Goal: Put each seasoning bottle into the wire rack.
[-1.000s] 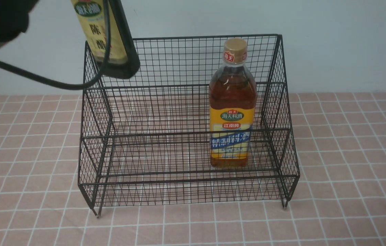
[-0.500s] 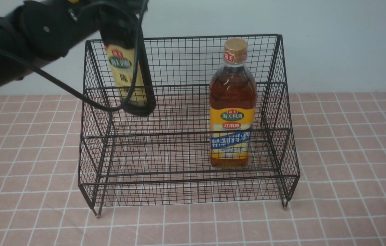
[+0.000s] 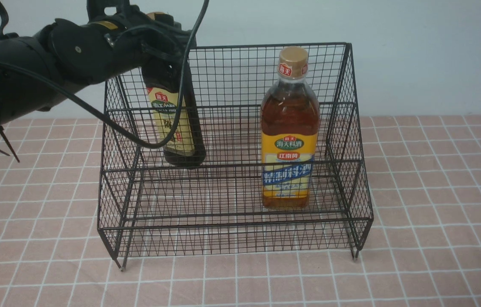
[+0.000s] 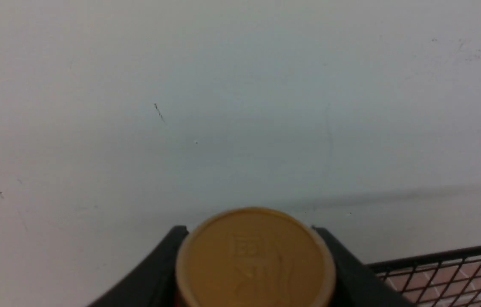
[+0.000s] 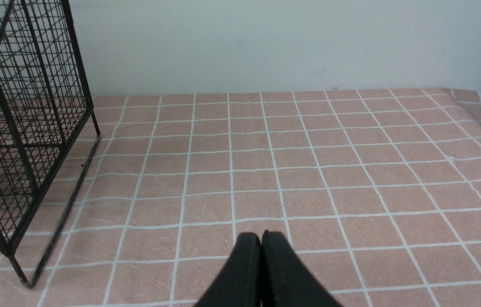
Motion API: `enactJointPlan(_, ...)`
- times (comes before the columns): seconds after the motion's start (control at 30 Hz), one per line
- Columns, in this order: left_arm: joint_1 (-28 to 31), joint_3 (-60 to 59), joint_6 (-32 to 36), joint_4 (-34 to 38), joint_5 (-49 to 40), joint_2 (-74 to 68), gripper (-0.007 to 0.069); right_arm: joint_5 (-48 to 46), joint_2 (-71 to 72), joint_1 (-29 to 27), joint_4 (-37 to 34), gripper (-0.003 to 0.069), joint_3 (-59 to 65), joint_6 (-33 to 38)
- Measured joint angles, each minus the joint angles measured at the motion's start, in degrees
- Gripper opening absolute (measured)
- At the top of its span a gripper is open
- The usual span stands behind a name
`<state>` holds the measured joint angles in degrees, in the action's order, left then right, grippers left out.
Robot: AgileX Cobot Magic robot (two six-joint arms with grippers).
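The dark bottle (image 3: 179,132) is inside the rack (image 3: 231,76) on its left side, leaning slightly. Its base is level with the middle tier, but I cannot tell whether it rests there. The left gripper (image 3: 164,49) pinches its neck, and the wrist view shows the gold cap (image 4: 255,260) between the fingers (image 4: 157,268). The amber bottle (image 3: 290,136) stands upright on the lower tier at the right. The right gripper (image 5: 261,245) is pressed together, empty, over the tiled cloth (image 5: 329,162) beside the rack.

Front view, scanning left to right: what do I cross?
Left arm → dark bottle → amber bottle. The wire rack spans both bottles, so it has no single place.
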<state>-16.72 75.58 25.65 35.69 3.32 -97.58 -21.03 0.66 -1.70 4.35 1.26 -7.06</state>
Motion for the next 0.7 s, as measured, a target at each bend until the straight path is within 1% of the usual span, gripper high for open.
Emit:
enactJointPlan(0.07, 0.0, 0.1, 0.8, 0.6, 1.4, 0.0, 0.0342, 0.0, 0.0, 0.0, 0.0, -0.0014, 0.0, 0.0)
enactJointPlan(0.1, 0.0, 0.6, 1.4, 0.8, 2.7, 0.1, 0.0375, 0.0, 0.0, 0.0, 0.0, -0.0014, 0.0, 0.0)
enactJointPlan(0.13, 0.0, 0.7, 1.5, 0.9, 2.9, 0.1, 0.0379, 0.0, 0.0, 0.0, 0.0, -0.0014, 0.0, 0.0)
enactJointPlan(0.17, 0.0, 0.9, 2.2, 1.0, 3.8, 0.4, 0.0412, 0.0, 0.0, 0.0, 0.0, -0.0014, 0.0, 0.1)
enactJointPlan(0.23, 0.0, 1.0, 2.9, 1.1, 4.3, 0.5, 0.0442, 0.0, 0.0, 0.0, 0.0, -0.0014, 0.0, 0.1)
enactJointPlan(0.33, 0.0, 1.0, 3.5, 1.2, 4.5, 0.5, 0.0466, 0.0, 0.0, 0.0, 0.0, -0.0014, 0.0, 0.1)
enactJointPlan(0.7, 0.0, 1.0, 3.7, 1.2, 4.4, 1.9, 0.0468, 0.0, 0.0, 0.0, 0.0, -0.0014, 0.0, 0.5)
